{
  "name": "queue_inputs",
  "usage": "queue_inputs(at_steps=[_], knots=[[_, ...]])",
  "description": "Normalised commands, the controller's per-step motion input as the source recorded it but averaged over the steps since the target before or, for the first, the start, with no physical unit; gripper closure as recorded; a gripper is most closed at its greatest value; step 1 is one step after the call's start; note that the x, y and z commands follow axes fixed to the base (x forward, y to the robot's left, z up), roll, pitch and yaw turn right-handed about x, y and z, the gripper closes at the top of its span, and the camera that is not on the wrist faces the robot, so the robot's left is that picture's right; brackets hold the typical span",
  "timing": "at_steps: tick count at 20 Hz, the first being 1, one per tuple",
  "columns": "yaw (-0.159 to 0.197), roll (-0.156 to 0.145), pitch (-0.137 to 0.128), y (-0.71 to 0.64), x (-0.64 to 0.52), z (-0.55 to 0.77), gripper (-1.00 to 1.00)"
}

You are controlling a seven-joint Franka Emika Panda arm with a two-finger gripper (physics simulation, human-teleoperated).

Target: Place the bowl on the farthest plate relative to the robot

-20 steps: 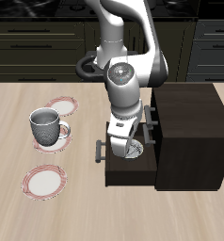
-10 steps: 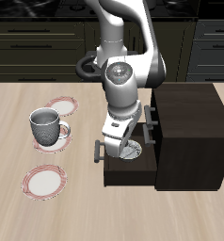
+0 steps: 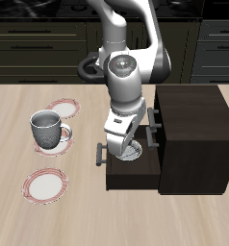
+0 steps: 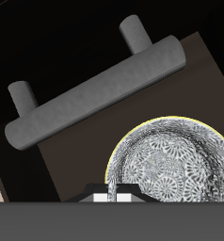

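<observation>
The bowl point(image 3: 135, 152) is whitish-grey with a dark speckled inside and sits at the top of the open drawer point(image 3: 136, 174) of the dark cabinet. My gripper point(image 3: 123, 148) is over the side of the bowl nearest the drawer's handle, and its fingers are closed on the rim. In the wrist view the bowl point(image 4: 170, 165) fills much of the frame, with my gripper point(image 4: 112, 194) at its rim. The farthest plate point(image 3: 46, 184), white with a pinkish-red rim, lies near the table's front edge and is bare.
A dark cabinet point(image 3: 193, 130) stands beside the drawer. The drawer's bar handle point(image 3: 100, 154) point(image 4: 95, 85) sticks out toward the plates. A grey-white mug point(image 3: 47, 128) stands on the middle plate point(image 3: 59, 147). A third plate point(image 3: 63, 109) lies farther back.
My arm has risen slightly and shifted a little toward the plates. The bowl has moved a little with it.
</observation>
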Motion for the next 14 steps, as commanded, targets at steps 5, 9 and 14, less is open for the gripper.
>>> queue_inputs(at_steps=[5,9,14], knots=[[-0.022,-0.023,-0.083,-0.08,0.01,0.45,1.00],[-0.073,-0.037,-0.107,-0.16,0.00,0.50,1.00],[-0.058,-0.038,-0.052,-0.16,-0.06,0.32,1.00]])
